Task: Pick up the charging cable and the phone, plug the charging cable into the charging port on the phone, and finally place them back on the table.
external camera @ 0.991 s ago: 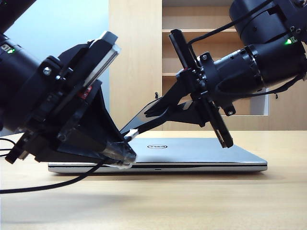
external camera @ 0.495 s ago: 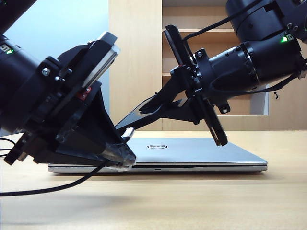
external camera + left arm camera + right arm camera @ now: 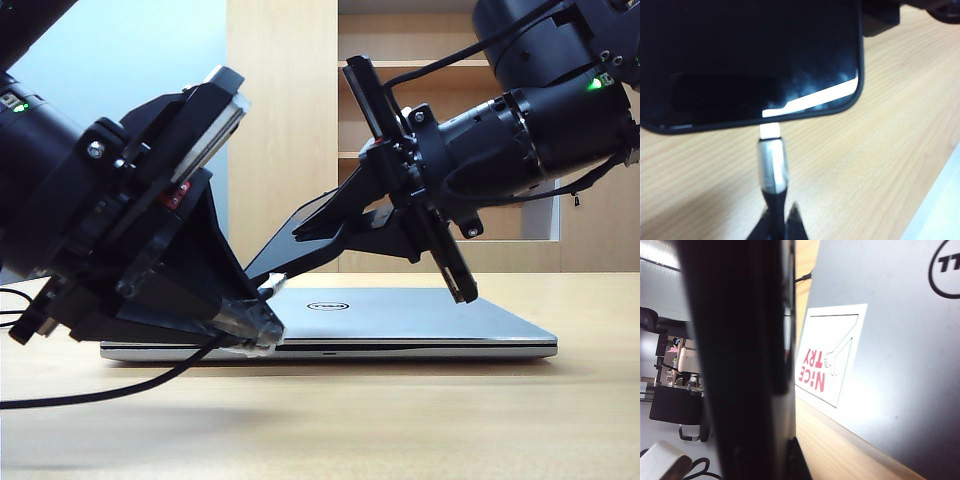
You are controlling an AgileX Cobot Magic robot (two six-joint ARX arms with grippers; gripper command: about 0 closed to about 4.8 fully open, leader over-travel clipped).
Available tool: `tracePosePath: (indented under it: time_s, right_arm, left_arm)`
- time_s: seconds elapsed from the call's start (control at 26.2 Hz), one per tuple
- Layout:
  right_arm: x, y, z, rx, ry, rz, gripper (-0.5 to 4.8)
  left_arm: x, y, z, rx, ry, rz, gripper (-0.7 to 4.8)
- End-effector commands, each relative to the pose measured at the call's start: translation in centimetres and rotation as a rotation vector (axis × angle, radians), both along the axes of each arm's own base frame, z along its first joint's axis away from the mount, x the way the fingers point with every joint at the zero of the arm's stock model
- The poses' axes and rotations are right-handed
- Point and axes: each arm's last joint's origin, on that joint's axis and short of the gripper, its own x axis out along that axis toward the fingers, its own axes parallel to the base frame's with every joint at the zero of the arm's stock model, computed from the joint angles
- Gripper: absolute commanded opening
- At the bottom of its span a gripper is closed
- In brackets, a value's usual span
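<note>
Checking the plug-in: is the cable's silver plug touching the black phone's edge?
Touching. The left wrist view shows the silver-grey metal plug with its tip meeting the flat black phone's short edge, no gap visible.

Beige table: closed silver laptop, black cable.

two matte black arms with round silver screws, small green indicator lights, thin black cables along the housings.

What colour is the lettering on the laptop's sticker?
Pink, on the white rectangular sticker stuck to the closed silver laptop; the right wrist view shows it best.
</note>
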Motion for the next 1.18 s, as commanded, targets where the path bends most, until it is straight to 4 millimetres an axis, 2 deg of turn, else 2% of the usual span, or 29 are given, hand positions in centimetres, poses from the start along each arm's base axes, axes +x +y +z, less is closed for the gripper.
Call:
tracePosePath:
  time_s: [0.04, 1.18]
  right_arm:
    - [0.23, -0.10, 0.59, 0.031, -0.029, 0.028, -0.06]
    - [0.17, -0.04, 0.66, 0.039, -0.035, 0.053, -0.06]
  left_arm:
    - [0.16, -0.16, 0.42, -0.029, -0.024, 0.009, -0.06]
    - [0.22, -0.20, 0.53, -0.048, -0.019, 0.019, -0.06]
